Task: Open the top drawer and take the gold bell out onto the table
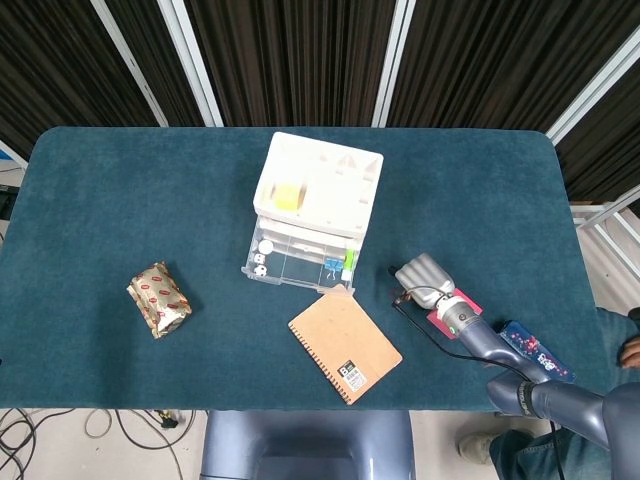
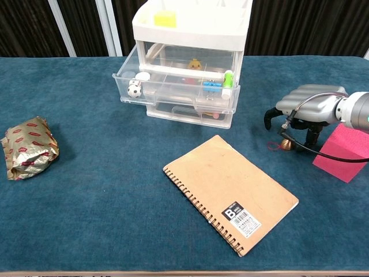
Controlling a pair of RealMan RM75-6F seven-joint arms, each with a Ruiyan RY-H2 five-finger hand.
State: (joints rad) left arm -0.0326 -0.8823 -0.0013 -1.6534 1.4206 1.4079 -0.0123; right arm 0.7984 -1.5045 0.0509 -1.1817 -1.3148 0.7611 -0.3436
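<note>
The small gold bell [image 2: 286, 144] stands on the blue cloth right of the drawer unit [image 2: 193, 23], with a thin red string beside it. My right hand [image 2: 305, 107] hovers just above and behind the bell, fingers curled down and apart, nothing held between them. In the head view the right hand [image 1: 425, 275] lies right of the unit [image 1: 318, 185]. The clear top drawer [image 2: 173, 86] is pulled out toward me and holds a tiny football, blue clips and a green marker. My left hand is out of sight.
A brown spiral notebook [image 2: 230, 193] lies in front of the drawers. A pink block [image 2: 346, 151] sits just right of my hand, and a blue packet [image 1: 535, 350] beyond it. A gold foil packet [image 2: 27, 147] rests far left.
</note>
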